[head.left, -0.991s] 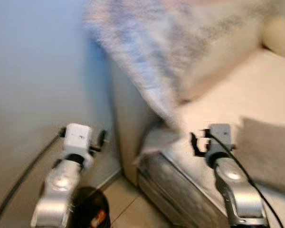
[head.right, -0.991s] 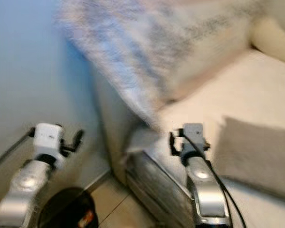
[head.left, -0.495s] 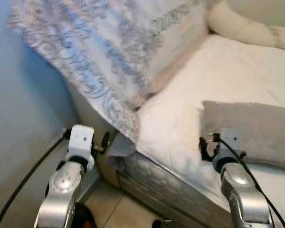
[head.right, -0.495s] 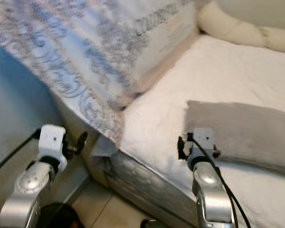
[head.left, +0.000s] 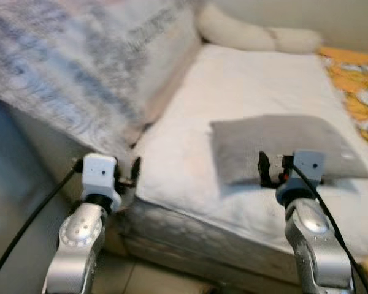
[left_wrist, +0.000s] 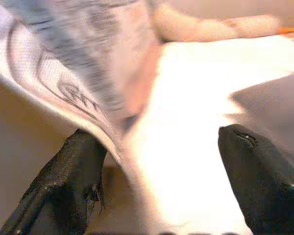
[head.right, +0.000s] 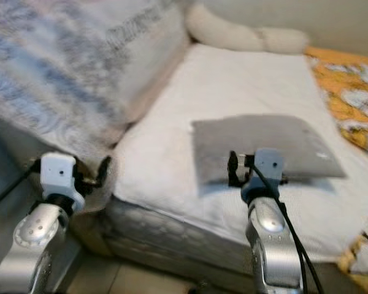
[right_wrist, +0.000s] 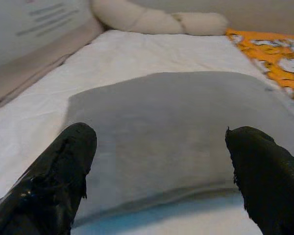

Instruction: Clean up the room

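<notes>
Camera swung right since 0.5 s; both tools gape, right (right_wrist: pixel 159 171) toward grey pillow (right_wrist: pixel 176 142), left toward the bed's edge.

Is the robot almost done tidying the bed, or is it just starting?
Just starting, it seems. Nothing looks tidied yet: the grey pillow lies loose mid-mattress and the patterned cloth hangs draped at the bedside. The right gripper hangs open facing the pillow; the left gripper is open, holding nothing. Grabbing and placing is left.

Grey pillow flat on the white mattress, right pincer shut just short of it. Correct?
Not quite: the right pincer is open, not shut. The right wrist view shows its two fingers spread wide apart. The grey pillow does lie flat on the white mattress.
</notes>
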Controlling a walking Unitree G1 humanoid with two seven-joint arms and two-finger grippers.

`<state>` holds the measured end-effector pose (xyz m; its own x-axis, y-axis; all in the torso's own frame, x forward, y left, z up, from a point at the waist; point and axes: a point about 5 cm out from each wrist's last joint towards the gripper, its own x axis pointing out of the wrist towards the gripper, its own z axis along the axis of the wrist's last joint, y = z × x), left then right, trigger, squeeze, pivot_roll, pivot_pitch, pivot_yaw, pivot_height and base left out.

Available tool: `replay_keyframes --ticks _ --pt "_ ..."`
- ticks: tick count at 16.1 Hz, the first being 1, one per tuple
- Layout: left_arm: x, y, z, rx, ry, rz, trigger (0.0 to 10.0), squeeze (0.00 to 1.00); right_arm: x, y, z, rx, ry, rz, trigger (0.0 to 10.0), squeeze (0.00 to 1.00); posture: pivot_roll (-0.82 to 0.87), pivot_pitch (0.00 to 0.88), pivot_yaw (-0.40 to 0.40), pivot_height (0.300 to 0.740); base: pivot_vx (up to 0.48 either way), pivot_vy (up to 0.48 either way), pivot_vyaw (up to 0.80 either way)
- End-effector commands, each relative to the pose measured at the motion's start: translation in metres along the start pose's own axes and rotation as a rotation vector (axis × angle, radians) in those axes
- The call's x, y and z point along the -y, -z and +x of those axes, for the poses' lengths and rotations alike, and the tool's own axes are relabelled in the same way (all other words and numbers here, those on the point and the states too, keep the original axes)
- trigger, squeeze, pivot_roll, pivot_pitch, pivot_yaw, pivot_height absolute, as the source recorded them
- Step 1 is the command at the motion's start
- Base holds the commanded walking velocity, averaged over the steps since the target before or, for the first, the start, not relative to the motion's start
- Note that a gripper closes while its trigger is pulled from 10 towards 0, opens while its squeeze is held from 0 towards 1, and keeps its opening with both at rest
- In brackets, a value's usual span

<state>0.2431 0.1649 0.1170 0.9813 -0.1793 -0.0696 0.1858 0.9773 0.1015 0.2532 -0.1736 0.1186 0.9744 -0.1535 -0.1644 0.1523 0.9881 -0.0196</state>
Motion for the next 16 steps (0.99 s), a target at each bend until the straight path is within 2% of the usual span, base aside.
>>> replay_keyframes --ticks 1,3,4,6,7,8,9,11,13,14,15,16 --pt "0.007 0.000 0.002 -0.007 0.071 0.027 10.0 0.00 0.002 0.002 0.003 -0.023 0.037 -0.018 10.0 1.00 0.00 0.000 0.007 0.740 0.000 0.000 -0.74" --pt "0.002 0.002 0.002 -0.012 0.051 0.013 10.0 0.00 -0.004 0.004 0.001 -0.027 -0.024 -0.046 10.0 1.00 0.00 0.000 0.012 0.740 0.000 0.000 -0.73" --pt "0.003 0.003 0.001 -0.015 0.052 0.012 10.0 0.00 -0.001 0.006 0.001 -0.035 -0.015 -0.044 10.0 1.00 0.01 0.000 0.018 0.740 0.000 0.000 -0.67" --pt "0.013 0.004 -0.005 -0.029 0.147 -0.003 10.0 0.00 0.006 0.011 0.001 -0.053 0.044 -0.029 10.0 1.00 -0.01 0.000 0.040 0.740 0.000 0.000 -0.63" --pt "0.018 0.004 -0.004 -0.032 0.204 0.015 10.0 0.00 0.003 0.010 0.002 -0.048 0.043 -0.024 10.0 1.00 0.00 0.000 0.040 0.740 0.000 0.000 -0.63" --pt "0.017 0.005 -0.002 -0.031 0.209 0.048 10.0 0.00 0.000 0.011 0.002 -0.052 0.042 -0.027 10.0 1.00 0.00 0.000 0.031 0.740 0.000 0.000 -0.63" --pt "0.010 0.000 0.004 -0.012 0.153 0.039 10.0 0.00 -0.004 0.007 0.002 -0.033 0.011 -0.059 10.0 1.00 -0.01 0.000 0.030 0.740 0.000 0.000 0.00" --pt "-0.002 -0.002 0.012 0.001 0.002 0.041 10.0 0.00 0.001 0.008 0.001 -0.038 0.001 -0.030 10.0 1.00 -0.02 0.000 0.042 0.740 0.000 -0.199 0.00" --pt "-0.002 -0.001 0.011 -0.002 -0.046 0.021 10.0 0.00 0.005 0.012 0.001 -0.066 0.012 -0.032 10.0 1.00 -0.03 0.000 0.053 0.740 0.000 -0.472 0.00" --pt "-0.001 0.000 0.012 -0.009 -0.056 0.010 10.0 0.00 0.001 0.011 0.002 -0.068 -0.023 -0.044 10.0 1.00 -0.03 0.000 0.046 0.740 0.000 -0.480 0.00" --pt "0.000 0.002 0.013 -0.014 -0.067 0.016 10.0 0.00 -0.003 0.012 0.004 -0.073 -0.053 -0.071 10.0 0.97 -0.03 0.000 0.032 0.740 0.000 -0.401 0.00" --pt "-0.003 0.002 0.014 -0.023 -0.085 -0.001 10.0 0.00 -0.006 0.010 0.006 -0.074 -0.066 -0.094 10.0 0.90 -0.03 0.000 0.024 0.740 0.000 0.000 0.00"
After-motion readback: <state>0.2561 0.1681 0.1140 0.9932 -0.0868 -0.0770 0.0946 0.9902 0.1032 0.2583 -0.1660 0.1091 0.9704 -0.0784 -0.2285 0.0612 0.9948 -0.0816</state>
